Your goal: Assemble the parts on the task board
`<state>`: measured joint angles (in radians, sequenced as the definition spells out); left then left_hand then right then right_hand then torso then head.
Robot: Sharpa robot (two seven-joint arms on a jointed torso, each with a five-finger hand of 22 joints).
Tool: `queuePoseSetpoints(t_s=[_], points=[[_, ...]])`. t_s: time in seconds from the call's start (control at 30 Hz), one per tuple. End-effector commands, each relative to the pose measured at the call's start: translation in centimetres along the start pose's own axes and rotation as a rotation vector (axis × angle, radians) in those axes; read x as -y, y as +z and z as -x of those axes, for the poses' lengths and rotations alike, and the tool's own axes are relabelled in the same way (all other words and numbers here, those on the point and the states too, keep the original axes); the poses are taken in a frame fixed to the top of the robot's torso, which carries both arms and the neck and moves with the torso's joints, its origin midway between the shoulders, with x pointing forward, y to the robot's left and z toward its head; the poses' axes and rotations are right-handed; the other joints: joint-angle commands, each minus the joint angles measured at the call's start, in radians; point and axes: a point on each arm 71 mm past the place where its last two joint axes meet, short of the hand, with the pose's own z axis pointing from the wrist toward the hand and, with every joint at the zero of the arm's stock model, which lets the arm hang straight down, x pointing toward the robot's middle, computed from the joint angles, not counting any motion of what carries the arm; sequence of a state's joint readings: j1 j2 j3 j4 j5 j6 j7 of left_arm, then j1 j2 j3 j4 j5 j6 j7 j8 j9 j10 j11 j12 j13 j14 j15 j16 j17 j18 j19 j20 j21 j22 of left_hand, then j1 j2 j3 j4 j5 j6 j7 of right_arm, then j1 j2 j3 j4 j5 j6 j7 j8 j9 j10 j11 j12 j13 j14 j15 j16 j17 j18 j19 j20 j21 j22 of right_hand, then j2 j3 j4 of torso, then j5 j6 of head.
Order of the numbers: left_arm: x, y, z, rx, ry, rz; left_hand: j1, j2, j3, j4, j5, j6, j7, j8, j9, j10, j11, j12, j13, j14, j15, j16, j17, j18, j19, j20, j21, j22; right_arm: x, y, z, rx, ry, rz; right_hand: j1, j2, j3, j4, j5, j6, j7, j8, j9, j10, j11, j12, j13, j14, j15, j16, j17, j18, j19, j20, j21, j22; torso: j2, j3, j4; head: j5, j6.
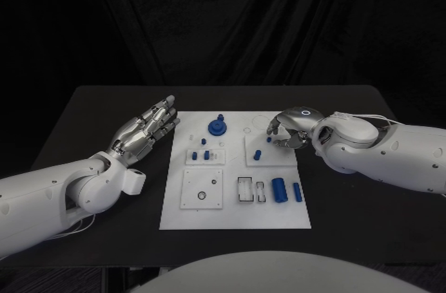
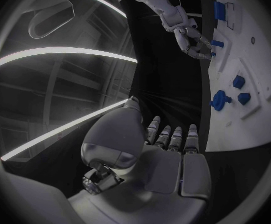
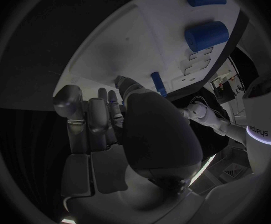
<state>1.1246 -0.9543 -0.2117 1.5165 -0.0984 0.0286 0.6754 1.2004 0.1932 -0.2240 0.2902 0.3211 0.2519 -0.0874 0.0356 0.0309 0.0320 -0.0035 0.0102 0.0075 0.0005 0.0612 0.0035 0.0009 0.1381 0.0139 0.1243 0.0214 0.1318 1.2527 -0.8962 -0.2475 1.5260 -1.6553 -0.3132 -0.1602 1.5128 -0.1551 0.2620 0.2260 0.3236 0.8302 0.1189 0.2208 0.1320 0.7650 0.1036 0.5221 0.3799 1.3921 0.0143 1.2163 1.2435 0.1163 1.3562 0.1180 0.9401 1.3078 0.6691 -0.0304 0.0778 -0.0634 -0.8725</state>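
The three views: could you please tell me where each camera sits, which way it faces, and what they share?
Head view: on the robot's head, looking down at the board; both arms come in, the left hand beside it, the right hand over it.
Left wrist view: behind the left hand, facing along its straight fingers past the board's edge; the right hand shows beyond.
Right wrist view: behind the right hand, facing the board close up.
Shared: all show the board; head and left wrist views show both hands.

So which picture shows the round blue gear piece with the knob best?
The head view: the round blue gear piece with a knob sits unblocked at the far end of the white task board. The left wrist view shows it small and bent sideways. I can't pick it out in the right wrist view.
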Motion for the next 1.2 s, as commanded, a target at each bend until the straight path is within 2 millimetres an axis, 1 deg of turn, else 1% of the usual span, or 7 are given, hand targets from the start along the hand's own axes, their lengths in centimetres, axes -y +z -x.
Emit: queuePoseSetpoints(t_s=[0.03, 0.4, 0.57, 0.7, 0.87, 1.0, 1.2], points=[[0.9, -0.1, 0.1, 0.001, -0.015, -0.13, 0.012, 0.001, -0.007, 0.001, 0.006, 0.0, -0.002, -0.006, -0.001, -0.001, 0.011, -0.003, 0.0, 0.0, 0.008, -0.004, -0.001, -0.015, -0.001, -0.005, -0.005, -0.002, -0.1, 0.2, -0.3, 0.007, -0.011, 0.011, -0.006, 0.004, 0.001, 0.006, 0.012, 0.004, 0.002, 0.002, 0.001, 0.018, -0.003, -0.005, -0.008, 0.01, 0.002, 0.009, 0.0, -0.006, 0.011, 0.0, 0.01, 0.118, -0.002, -0.0001, 0.0008, -0.003, 0.0], [0.6, -0.2, 0.3, 0.01, -0.009, -0.117, 0.038, 0.0, -0.022, 0.0, 0.005, -0.011, -0.008, -0.007, -0.002, -0.006, 0.016, -0.004, -0.001, 0.0, 0.013, -0.004, -0.001, -0.031, -0.01, -0.013, -0.015, -0.077, -0.9, 0.7, -0.8, 0.01, -0.006, 0.035, -0.002, 0.008, 0.011, 0.009, 0.024, 0.035, 0.007, 0.016, 0.01, 0.077, -0.011, -0.012, -0.043, 0.022, -0.002, 0.005, -0.015, -0.007, 0.023, -0.004, 0.024, 0.118, 0.0, 0.001, 0.0014, -0.006, 0.0], [0.4, -0.1, 0.2, 0.006, -0.013, -0.103, 0.153, -0.003, -0.003, -0.031, 0.099, -0.009, 0.005, -0.006, -0.001, -0.003, 0.039, -0.003, 0.0, 0.0, 0.028, -0.004, -0.001, -0.03, -0.009, 0.002, -0.014, -0.079, -1.1, 0.9, -1.0, 0.008, -0.006, 0.045, 0.007, 0.025, 0.025, 0.003, 0.053, 0.069, 0.004, 0.035, 0.023, 0.122, -0.023, -0.011, -0.06, 0.042, -0.013, 0.013, -0.014, -0.013, 0.047, -0.012, 0.068, 0.127, 0.0, 0.0009, 0.001, -0.001, 0.0], [0.2, -0.1, 0.2, 0.003, -0.017, -0.094, 0.172, 0.0, -0.001, -0.034, 0.115, -0.005, 0.01, -0.006, -0.001, -0.002, 0.046, -0.003, 0.0, 0.0, 0.035, -0.004, -0.001, -0.028, -0.009, 0.011, -0.014, -0.079, -1.1, 1.0, -1.2, 0.007, -0.005, 0.048, 0.01, 0.029, 0.029, 0.0, 0.056, 0.078, 0.003, 0.04, 0.027, 0.142, -0.028, -0.011, -0.066, 0.048, -0.017, 0.013, -0.016, -0.014, 0.052, -0.017, 0.075, 0.128, 0.0, 0.0007, 0.001, 0.002, 0.0], [0.1, -0.1, 0.3, 0.002, -0.019, -0.086, 0.198, 0.002, 0.001, -0.046, 0.136, -0.002, 0.018, -0.005, 0.0, -0.001, 0.054, -0.003, 0.0, 0.0, 0.043, -0.004, -0.001, -0.023, -0.008, 0.026, -0.014, -0.079, -1.2, 1.1, -1.3, 0.013, 0.009, 0.053, 0.035, 0.058, 0.037, -0.034, 0.065, 0.161, 0.003, 0.093, 0.064, 0.186, -0.044, -0.001, -0.07, 0.057, -0.031, 0.013, -0.018, -0.018, 0.062, -0.031, 0.094, 0.133, 0.0, 0.0006, 0.0004, 0.002, 0.0], [0.0, -0.2, 0.3, 0.001, -0.02, -0.08, 0.211, 0.002, 0.001, -0.055, 0.147, -0.001, 0.02, -0.005, 0.0, -0.002, 0.056, -0.003, 0.0, 0.0, 0.046, -0.004, -0.001, -0.02, -0.008, 0.032, -0.013, -0.079, -1.2, 1.1, -1.3, 0.022, 0.02, 0.055, 0.045, 0.066, 0.039, -0.05, 0.065, 0.172, 0.001, 0.107, 0.08, 0.205, -0.049, 0.004, -0.07, 0.062, -0.036, 0.017, -0.015, -0.02, 0.066, -0.035, 0.105, 0.136, 0.001, 0.001, 0.0008, 0.004, 0.0], [-0.2, -0.2, 0.4, -0.001, -0.024, -0.068, 0.219, 0.004, 0.002, -0.061, 0.157, 0.001, 0.026, -0.005, 0.001, -0.004, 0.058, -0.004, -0.001, 0.0, 0.051, -0.004, -0.001, -0.016, -0.008, 0.04, -0.013, -0.079, -1.1, 1.0, -1.2, 0.036, 0.028, 0.056, 0.059, 0.068, 0.055, -0.074, 0.012, 0.169, 0.002, 0.115, 0.101, 0.219, -0.051, 0.001, -0.074, 0.062, -0.038, 0.01, -0.021, -0.02, 0.066, -0.038, 0.105, 0.136, 0.001, 0.0006, 0.0005, 0.012, 0.0]])
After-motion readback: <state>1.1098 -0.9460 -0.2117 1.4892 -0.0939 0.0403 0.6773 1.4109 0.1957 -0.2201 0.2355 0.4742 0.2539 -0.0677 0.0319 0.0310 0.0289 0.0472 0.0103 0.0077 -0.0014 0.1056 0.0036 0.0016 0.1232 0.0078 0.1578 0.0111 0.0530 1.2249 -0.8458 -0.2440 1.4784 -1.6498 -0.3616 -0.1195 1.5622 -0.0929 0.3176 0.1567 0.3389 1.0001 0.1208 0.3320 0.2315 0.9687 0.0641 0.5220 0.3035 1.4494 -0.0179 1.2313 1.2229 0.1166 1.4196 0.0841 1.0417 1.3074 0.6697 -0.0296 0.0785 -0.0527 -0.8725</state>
